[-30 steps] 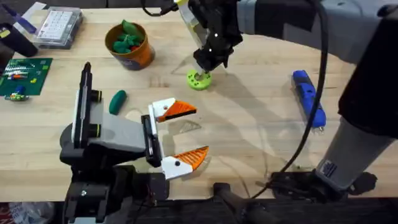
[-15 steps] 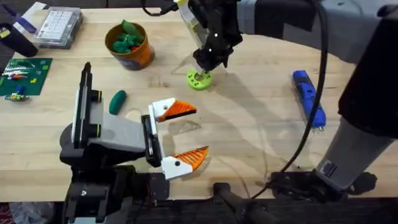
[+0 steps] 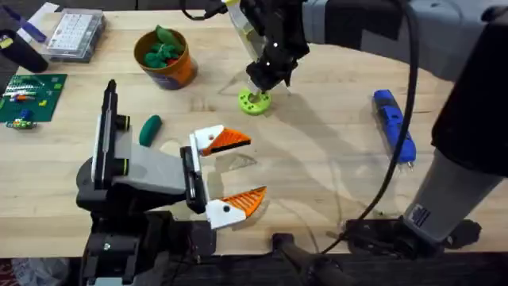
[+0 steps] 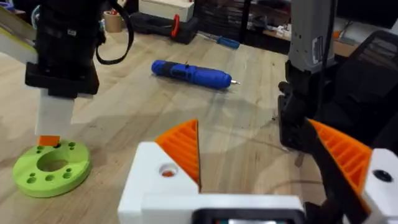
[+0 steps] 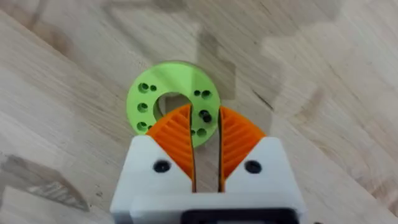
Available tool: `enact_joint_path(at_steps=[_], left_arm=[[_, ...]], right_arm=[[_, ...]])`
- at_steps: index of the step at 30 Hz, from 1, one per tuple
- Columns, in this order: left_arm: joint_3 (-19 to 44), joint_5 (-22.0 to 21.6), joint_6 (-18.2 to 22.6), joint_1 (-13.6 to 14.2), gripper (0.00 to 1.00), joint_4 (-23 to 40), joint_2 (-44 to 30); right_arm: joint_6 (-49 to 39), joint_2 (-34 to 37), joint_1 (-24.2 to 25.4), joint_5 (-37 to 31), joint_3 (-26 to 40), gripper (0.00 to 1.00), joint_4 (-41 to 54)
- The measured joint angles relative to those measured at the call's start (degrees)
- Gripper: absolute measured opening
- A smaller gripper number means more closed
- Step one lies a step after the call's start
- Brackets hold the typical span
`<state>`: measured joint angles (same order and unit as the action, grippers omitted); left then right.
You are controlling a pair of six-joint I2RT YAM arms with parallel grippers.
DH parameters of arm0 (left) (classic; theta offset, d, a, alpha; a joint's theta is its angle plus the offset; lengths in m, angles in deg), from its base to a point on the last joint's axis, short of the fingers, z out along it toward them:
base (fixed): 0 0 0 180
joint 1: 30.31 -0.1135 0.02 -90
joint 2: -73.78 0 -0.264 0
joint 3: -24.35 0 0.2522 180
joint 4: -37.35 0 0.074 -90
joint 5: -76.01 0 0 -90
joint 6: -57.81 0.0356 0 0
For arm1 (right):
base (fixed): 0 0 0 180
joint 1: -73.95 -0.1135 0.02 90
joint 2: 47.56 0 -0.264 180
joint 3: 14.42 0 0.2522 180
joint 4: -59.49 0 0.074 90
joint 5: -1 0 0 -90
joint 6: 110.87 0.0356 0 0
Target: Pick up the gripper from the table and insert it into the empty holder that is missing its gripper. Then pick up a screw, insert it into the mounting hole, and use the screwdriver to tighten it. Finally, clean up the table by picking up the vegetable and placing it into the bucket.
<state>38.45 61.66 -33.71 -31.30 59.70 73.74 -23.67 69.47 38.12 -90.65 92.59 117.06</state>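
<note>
My right gripper (image 3: 266, 81) hangs just above a lime-green ring (image 3: 254, 102) pierced with several small holes. Its orange pads (image 5: 177, 134) stand almost together around a small dark screw (image 5: 205, 116) over the ring's edge. The blue screwdriver (image 3: 394, 125) lies flat at the right, apart from both arms. Left of my open left gripper (image 3: 230, 172) lies the dark-green vegetable (image 3: 149, 129). The orange bucket (image 3: 181, 70) stands at the back left with bumpy green toys in it. In the left wrist view the ring (image 4: 51, 168) and the screwdriver (image 4: 193, 74) lie ahead. The loose gripper sits in its holder on my left arm.
A green circuit board (image 3: 28, 97) and a clear parts box (image 3: 75, 33) sit at the far left. The right arm's grey body (image 3: 381, 24) spans the back of the table. Its cable (image 3: 397, 151) hangs over the right side.
</note>
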Motion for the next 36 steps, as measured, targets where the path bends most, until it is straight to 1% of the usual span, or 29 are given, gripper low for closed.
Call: enact_joint_path(at_steps=[5, 6, 9, 10, 24, 31, 36], left_arm=[[0.0, 0.0, 0.0, 0.0, 0.989, 0.0, 0.0], [0.0, 0.0, 0.0, 0.0, 0.989, 0.0, 0.0], [0.0, 0.0, 0.0, 0.0, 0.989, 0.0, 0.0], [0.0, 0.0, 0.0, 0.0, 0.989, 0.0, 0.0], [0.0, 0.0, 0.0, 0.0, 0.989, 0.0, 0.0], [0.0, 0.0, 0.0, 0.0, 0.989, 0.0, 0.0], [0.0, 0.0, 0.0, 0.0, 0.989, 0.0, 0.0]], right_arm=[[0.0, 1.3, 0.0, 0.2, 0.0, 0.176, 0.3], [-0.1, 1.6, 0.0, 0.2, 0.0, 0.153, 0.2], [-0.1, 1.7, 0.1, 0.4, 0.0, 0.018, 0.1], [0.0, 1.7, 0.1, 0.4, 0.0, 0.009, 0.0], [0.0, 1.7, 0.1, 0.5, 0.2, 0.004, 0.6], [-0.4, 1.4, 0.1, 0.8, 1.0, 0.004, 4.6], [-0.5, 0.1, 0.1, 1.1, 2.8, 0.004, 8.2]])
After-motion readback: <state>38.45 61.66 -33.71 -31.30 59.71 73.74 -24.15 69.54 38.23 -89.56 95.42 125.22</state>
